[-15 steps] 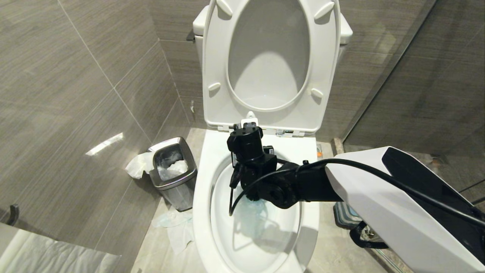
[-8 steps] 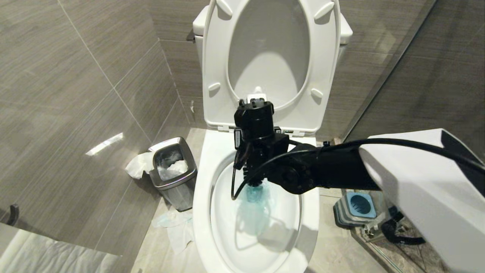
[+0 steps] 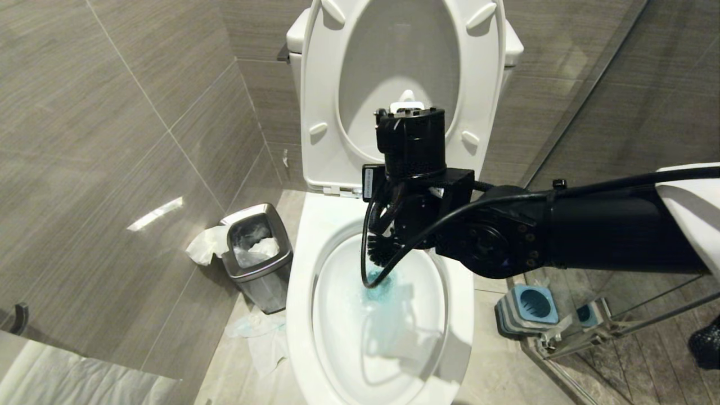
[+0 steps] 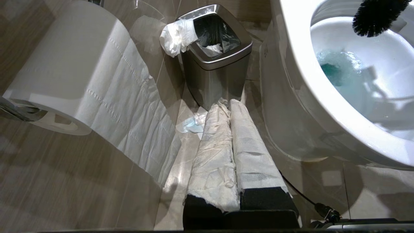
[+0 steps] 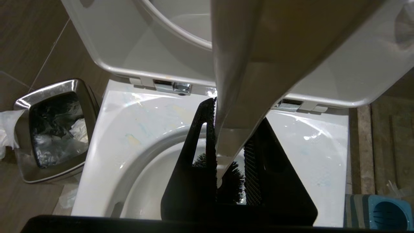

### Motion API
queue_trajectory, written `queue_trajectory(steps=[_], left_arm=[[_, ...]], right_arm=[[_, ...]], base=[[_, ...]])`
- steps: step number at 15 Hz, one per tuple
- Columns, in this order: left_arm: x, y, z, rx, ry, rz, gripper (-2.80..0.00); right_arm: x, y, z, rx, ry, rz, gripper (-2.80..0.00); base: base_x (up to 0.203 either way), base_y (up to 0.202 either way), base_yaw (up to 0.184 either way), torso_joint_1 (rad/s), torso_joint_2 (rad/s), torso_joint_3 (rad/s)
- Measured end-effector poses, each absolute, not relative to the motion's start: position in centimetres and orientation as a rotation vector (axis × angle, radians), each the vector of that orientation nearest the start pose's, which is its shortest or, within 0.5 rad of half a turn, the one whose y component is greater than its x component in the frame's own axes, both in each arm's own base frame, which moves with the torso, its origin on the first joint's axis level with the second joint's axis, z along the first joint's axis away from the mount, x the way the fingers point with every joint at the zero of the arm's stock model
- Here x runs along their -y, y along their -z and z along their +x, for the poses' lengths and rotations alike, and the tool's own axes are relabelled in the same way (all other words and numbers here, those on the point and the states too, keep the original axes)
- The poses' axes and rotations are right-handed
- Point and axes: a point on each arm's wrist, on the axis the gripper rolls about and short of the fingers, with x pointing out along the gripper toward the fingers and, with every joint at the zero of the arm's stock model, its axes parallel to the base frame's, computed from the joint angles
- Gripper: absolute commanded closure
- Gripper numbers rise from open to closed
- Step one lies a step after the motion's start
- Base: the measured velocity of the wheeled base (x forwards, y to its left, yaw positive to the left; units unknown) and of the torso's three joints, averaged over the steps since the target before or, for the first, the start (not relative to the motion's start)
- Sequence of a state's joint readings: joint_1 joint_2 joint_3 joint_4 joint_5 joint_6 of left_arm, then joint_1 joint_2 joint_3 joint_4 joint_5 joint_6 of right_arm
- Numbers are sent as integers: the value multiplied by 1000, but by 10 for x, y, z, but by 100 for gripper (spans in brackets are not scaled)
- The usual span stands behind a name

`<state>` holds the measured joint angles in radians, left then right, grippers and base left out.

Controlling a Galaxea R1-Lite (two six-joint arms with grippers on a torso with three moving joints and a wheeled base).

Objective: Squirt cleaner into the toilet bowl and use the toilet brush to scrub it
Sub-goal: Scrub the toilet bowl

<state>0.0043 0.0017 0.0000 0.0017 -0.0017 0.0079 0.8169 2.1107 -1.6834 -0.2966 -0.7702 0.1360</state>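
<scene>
The right end effector (image 5: pixel 231 168) is clamped on the white handle of the toilet brush (image 3: pixel 384 251), holding its black bristles just above blue cleaner in the toilet bowl (image 3: pixel 306 270), likely lifted between scrubbing strokes. The left end effector (image 4: pixel 226 106) is closed, parked near the paper roll, short of the bin (image 4: pixel 215 61).

Walls of large grey-brown tiles (image 3: pixel 112 112), glossy, with a streak of reflected light. Pale stone floor (image 3: pixel 495 377). Glass partition (image 3: pixel 590 101) at right. Square steel waste bin (image 3: pixel 257 256) against the wall, tissue (image 3: pixel 205 244) draped beside it. Paper roll (image 4: pixel 64 71) wall-mounted.
</scene>
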Motion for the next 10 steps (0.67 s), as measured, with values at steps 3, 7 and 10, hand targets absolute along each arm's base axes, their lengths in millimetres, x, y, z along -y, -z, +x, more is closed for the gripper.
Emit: queue_trajectory(steps=[3, 7, 10], left_arm=[[0, -75, -23, -3, -3, 7, 0], [0, -75, -23, -3, -3, 7, 0], [0, -75, -23, -3, -3, 7, 0]], right_arm=[[-310, -243, 301, -100, -57, 49, 0], [-316, -239, 289, -114, -81, 48, 0], [-327, -225, 289, -135, -95, 36, 0]], base=[[0, 0, 0, 0, 0, 0], [0, 0, 0, 0, 0, 0], [0, 0, 0, 0, 0, 0]])
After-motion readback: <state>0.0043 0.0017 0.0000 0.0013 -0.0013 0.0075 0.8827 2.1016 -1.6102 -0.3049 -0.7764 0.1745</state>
